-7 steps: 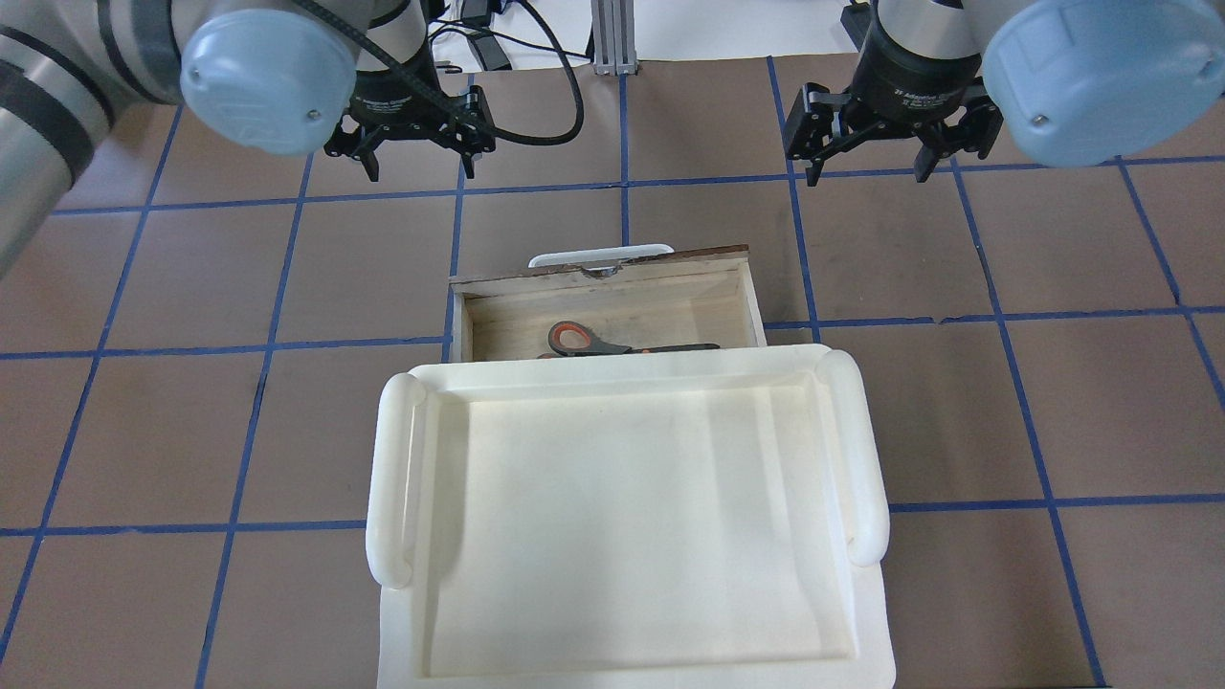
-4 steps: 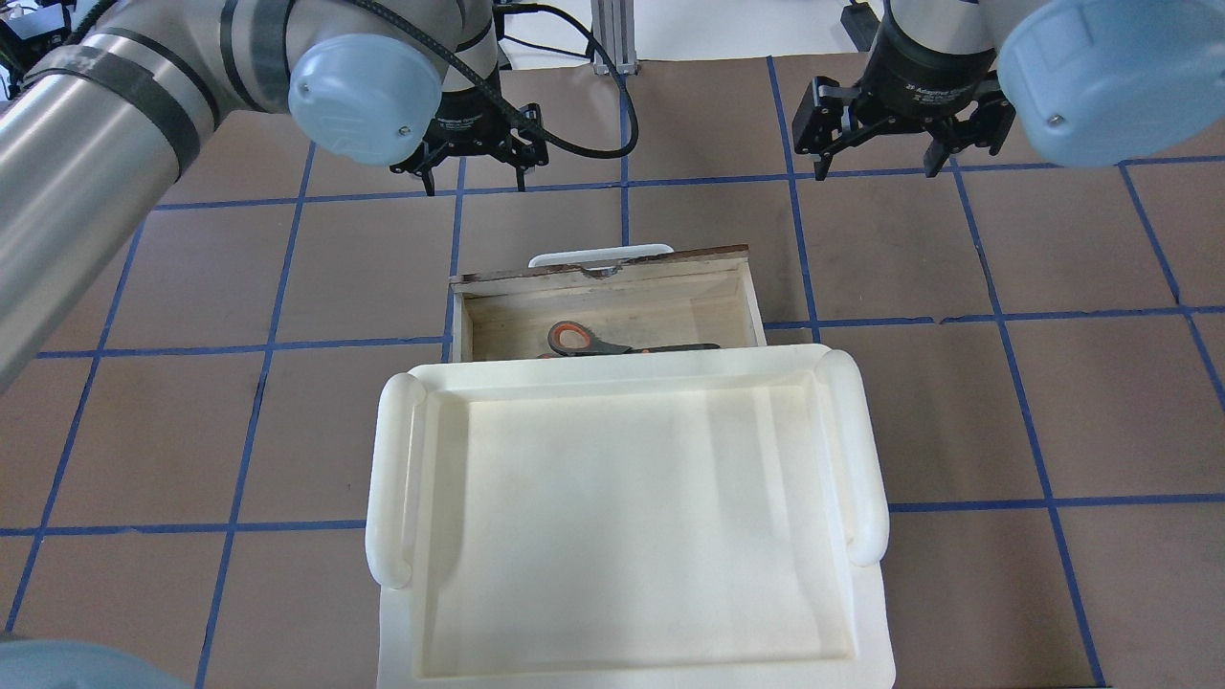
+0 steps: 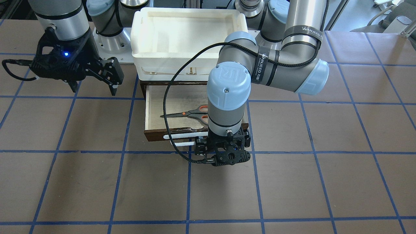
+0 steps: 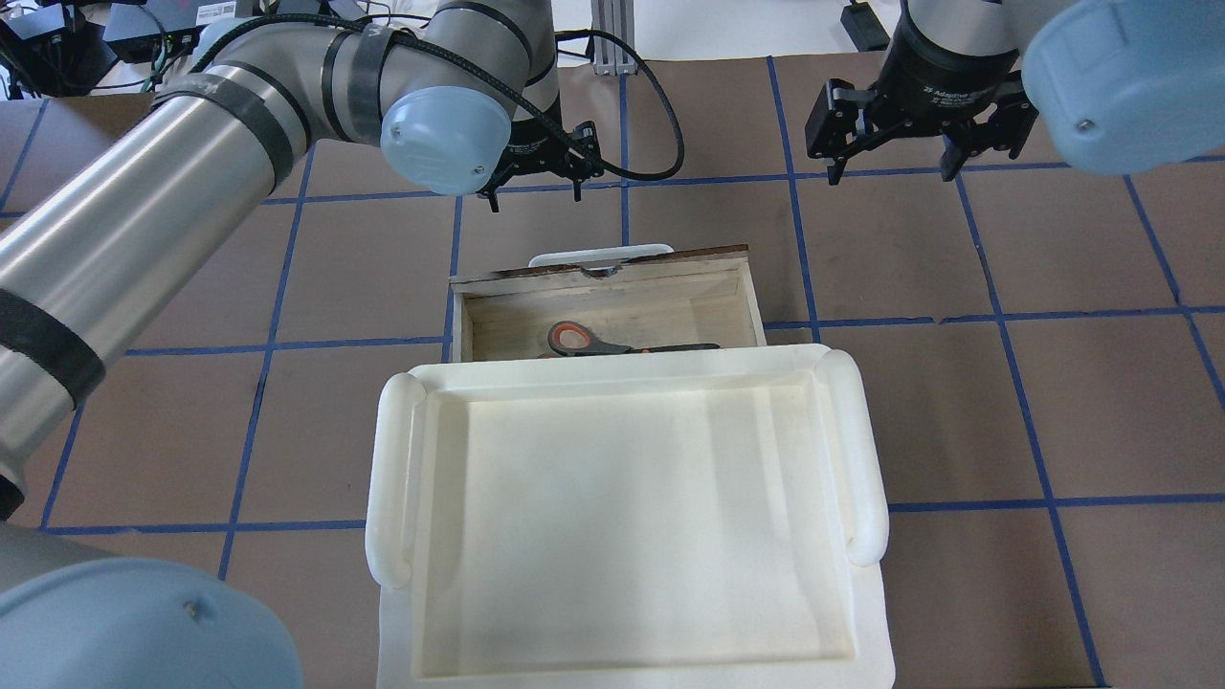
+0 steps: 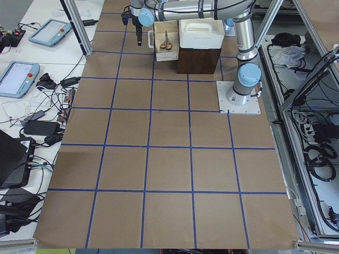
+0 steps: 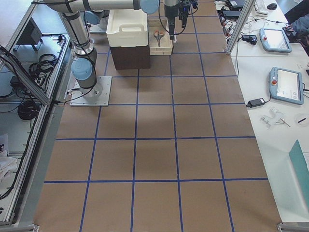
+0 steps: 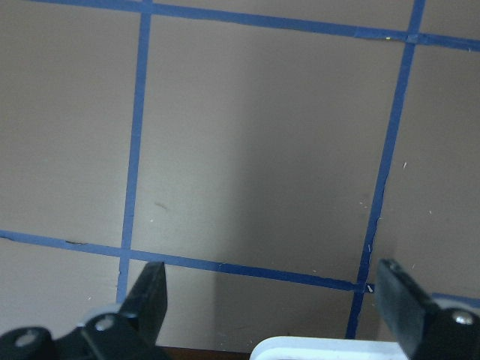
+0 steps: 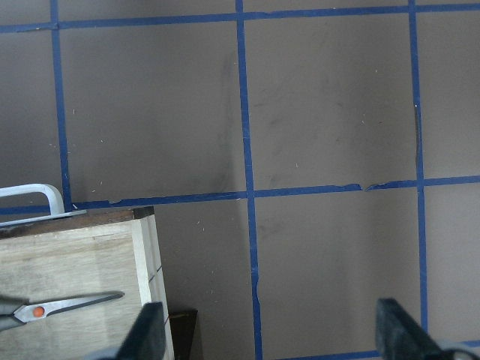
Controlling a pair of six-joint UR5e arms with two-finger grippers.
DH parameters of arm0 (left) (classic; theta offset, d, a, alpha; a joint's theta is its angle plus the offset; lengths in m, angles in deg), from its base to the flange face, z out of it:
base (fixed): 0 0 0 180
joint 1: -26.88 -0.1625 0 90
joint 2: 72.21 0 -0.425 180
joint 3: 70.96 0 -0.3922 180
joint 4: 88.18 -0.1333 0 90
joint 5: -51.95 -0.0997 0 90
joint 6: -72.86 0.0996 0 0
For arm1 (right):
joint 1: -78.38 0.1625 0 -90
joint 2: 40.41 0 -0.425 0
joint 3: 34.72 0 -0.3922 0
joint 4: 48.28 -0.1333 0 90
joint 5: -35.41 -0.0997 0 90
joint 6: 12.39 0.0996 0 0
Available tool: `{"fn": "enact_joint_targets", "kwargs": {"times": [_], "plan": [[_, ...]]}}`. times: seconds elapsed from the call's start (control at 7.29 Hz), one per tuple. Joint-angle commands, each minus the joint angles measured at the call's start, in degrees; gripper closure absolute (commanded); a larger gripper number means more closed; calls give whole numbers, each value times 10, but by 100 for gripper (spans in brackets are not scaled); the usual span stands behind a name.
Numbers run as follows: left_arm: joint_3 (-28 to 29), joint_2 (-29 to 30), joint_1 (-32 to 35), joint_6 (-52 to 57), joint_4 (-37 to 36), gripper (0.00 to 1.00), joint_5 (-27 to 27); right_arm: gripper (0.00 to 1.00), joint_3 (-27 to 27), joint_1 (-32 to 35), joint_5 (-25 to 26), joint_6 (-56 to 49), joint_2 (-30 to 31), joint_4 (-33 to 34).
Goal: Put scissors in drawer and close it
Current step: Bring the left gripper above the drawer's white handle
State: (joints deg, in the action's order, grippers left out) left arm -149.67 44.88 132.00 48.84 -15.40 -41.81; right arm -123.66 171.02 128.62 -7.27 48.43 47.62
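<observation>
The scissors point(image 4: 584, 342), grey with orange-lined loops, lie flat inside the open wooden drawer point(image 4: 612, 275); they also show in the front view point(image 3: 187, 113) and the right wrist view point(image 8: 60, 306). The drawer's white bar handle point(image 4: 601, 255) faces away from the robot. My left gripper point(image 4: 536, 199) is open and empty, pointing down just beyond the handle; the handle's edge point(image 7: 322, 349) shows at the bottom of the left wrist view, between the fingers point(image 7: 146, 296). My right gripper point(image 4: 893, 175) is open and empty over the table, beyond and to the right of the drawer.
A large white plastic tray point(image 4: 392, 478) sits on top of the dark cabinet point(image 5: 198, 61) that the drawer slides out of. Brown table surface with blue tape grid lines lies all around. Cables and tablets lie beyond the table's far edge.
My left arm has swung right and toward the drawer, bringing its gripper to just beyond the handle. The right gripper has drifted slightly right. Scissors and drawer have not moved.
</observation>
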Motion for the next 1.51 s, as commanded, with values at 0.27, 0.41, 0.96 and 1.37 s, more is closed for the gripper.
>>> {"fn": "enact_joint_targets", "kwargs": {"times": [0.27, 0.41, 0.96, 1.37], "plan": [[1, 36, 4, -36, 26, 0, 10, 1, -22, 0, 1, -6, 20, 3], [1, 40, 5, -67, 30, 0, 17, 1, -22, 0, 1, -4, 20, 3], [1, 22, 1, -72, 89, 0, 37, 0, -22, 0, 1, -5, 20, 6], [-5, 16, 1, -73, 98, 0, 47, 0, -22, 0, -2, -5, 20, 10]]}}
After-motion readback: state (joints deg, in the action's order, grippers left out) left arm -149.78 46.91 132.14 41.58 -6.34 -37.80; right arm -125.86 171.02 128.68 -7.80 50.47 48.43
